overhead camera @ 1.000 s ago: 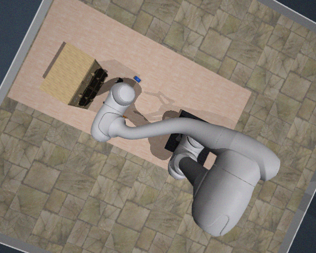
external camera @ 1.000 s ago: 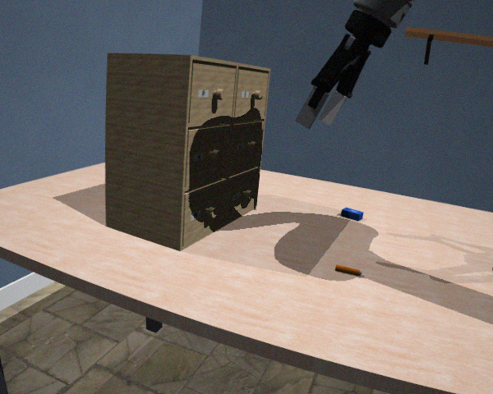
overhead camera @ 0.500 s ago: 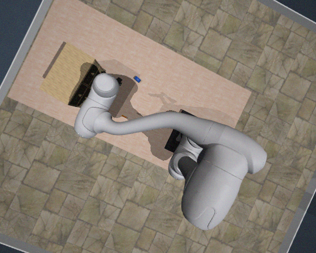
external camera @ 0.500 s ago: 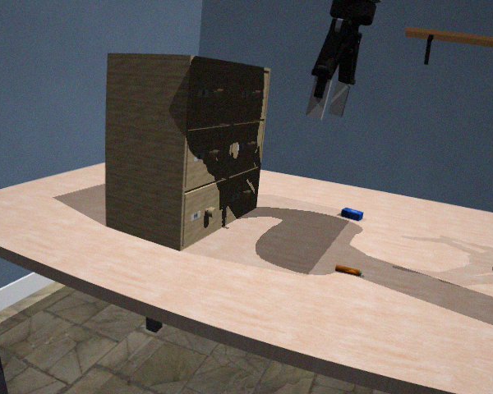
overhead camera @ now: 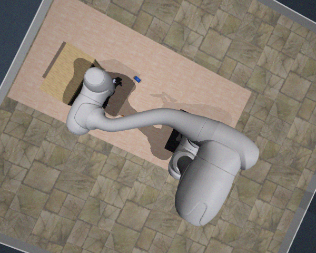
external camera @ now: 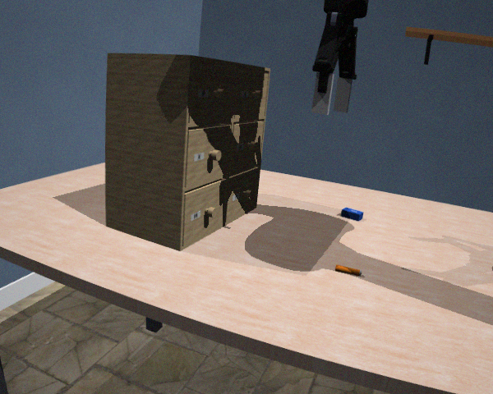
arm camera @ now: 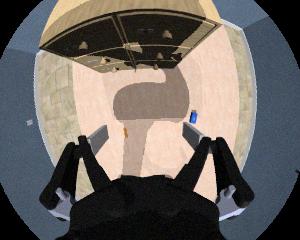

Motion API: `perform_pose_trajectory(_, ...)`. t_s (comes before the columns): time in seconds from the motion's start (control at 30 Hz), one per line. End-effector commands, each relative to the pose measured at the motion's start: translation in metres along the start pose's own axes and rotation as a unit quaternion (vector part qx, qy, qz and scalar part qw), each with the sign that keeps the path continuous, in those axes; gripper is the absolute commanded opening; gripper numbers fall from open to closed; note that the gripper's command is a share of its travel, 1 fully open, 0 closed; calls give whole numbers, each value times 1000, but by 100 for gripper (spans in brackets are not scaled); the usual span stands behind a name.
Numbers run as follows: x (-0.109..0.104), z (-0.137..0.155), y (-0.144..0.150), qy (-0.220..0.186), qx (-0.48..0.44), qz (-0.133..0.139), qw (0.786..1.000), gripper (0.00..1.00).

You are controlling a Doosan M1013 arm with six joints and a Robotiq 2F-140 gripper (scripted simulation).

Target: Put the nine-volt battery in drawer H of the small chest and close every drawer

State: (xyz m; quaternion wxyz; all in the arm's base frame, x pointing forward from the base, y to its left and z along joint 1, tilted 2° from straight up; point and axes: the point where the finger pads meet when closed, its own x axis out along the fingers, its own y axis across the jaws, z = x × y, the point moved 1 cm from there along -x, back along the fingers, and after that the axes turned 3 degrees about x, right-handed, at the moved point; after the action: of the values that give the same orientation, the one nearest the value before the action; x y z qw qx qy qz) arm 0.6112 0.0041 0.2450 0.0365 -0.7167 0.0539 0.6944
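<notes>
While the gripper (overhead camera: 113, 91) (external camera: 332, 113) (arm camera: 144, 130) hangs open, both batteries lie apart.

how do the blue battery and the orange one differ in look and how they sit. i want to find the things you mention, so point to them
The blue battery (overhead camera: 137, 79) (external camera: 352, 213) (arm camera: 193, 117) is a block; the orange battery (external camera: 347, 270) (arm camera: 125, 132) is a slim cylinder. The blue one is farther from the exterior camera than the orange one. Both lie on the table.
</notes>
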Motion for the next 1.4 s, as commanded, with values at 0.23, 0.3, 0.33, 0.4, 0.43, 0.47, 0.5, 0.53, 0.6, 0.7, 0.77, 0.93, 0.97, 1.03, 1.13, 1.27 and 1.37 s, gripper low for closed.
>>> perform_pose_trajectory(0.23, -1, 1, 0, -9, 0, 0, 1000, 100)
perform_pose_trajectory(0.3, -1, 1, 0, -9, 0, 0, 1000, 100)
perform_pose_trajectory(0.33, -1, 1, 0, -9, 0, 0, 1000, 100)
perform_pose_trajectory(0.4, -1, 1, 0, -9, 0, 0, 1000, 100)
perform_pose_trajectory(0.43, -1, 1, 0, -9, 0, 0, 1000, 100)
perform_pose_trajectory(0.47, -1, 1, 0, -9, 0, 0, 1000, 100)
perform_pose_trajectory(0.5, -1, 1, 0, -9, 0, 0, 1000, 100)
perform_pose_trajectory(0.53, -1, 1, 0, -9, 0, 0, 1000, 100)
perform_pose_trajectory(0.6, -1, 1, 0, -9, 0, 0, 1000, 100)
perform_pose_trajectory(0.7, -1, 1, 0, -9, 0, 0, 1000, 100)
perform_pose_trajectory(0.77, -1, 1, 0, -9, 0, 0, 1000, 100)
perform_pose_trajectory(0.93, -1, 1, 0, -9, 0, 0, 1000, 100)
perform_pose_trajectory(0.97, -1, 1, 0, -9, 0, 0, 1000, 100)
perform_pose_trajectory(1.03, -1, 1, 0, -9, 0, 0, 1000, 100)
perform_pose_trajectory(1.13, -1, 1, 0, -9, 0, 0, 1000, 100)
perform_pose_trajectory(1.27, -1, 1, 0, -9, 0, 0, 1000, 100)
perform_pose_trajectory(1.37, -1, 0, -11, -9, 0, 0, 1000, 100)
